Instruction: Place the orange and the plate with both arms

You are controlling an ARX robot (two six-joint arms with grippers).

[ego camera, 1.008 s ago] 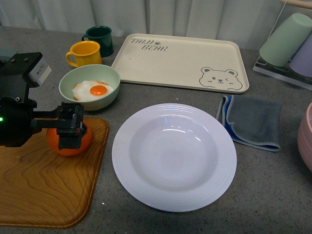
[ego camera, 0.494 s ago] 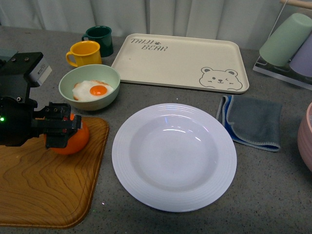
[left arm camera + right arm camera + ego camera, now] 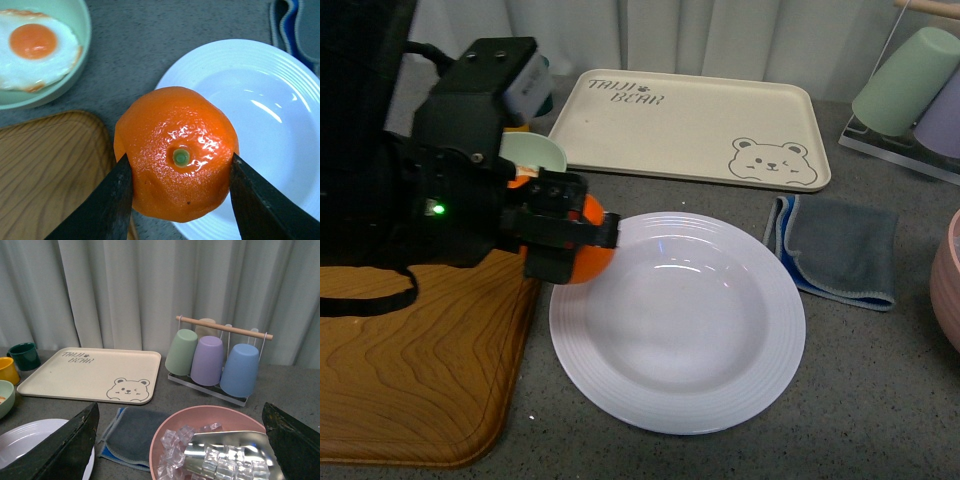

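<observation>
My left gripper (image 3: 560, 240) is shut on the orange (image 3: 588, 250), which it holds in the air over the left rim of the white ribbed plate (image 3: 677, 320). In the left wrist view the orange (image 3: 176, 152) sits between the two black fingers (image 3: 107, 200), green stem dot facing the camera, with the plate (image 3: 260, 115) under and beyond it. My right gripper (image 3: 180, 440) is open and empty, hanging above the pink bowl of ice; it does not show in the front view. A slice of the plate (image 3: 40, 440) shows in the right wrist view.
A wooden tray (image 3: 410, 370) lies front left. A pale green bowl with a fried egg (image 3: 35, 50), yellow and green mugs, a cream bear tray (image 3: 690, 125), a grey cloth (image 3: 840, 250), a cup rack (image 3: 220, 360) and a pink ice bowl (image 3: 215, 440) surround the plate.
My left gripper has lifted the orange off the wooden tray and carried it right, to above the plate's left rim. The arm now hides the mugs and most of the green bowl.
</observation>
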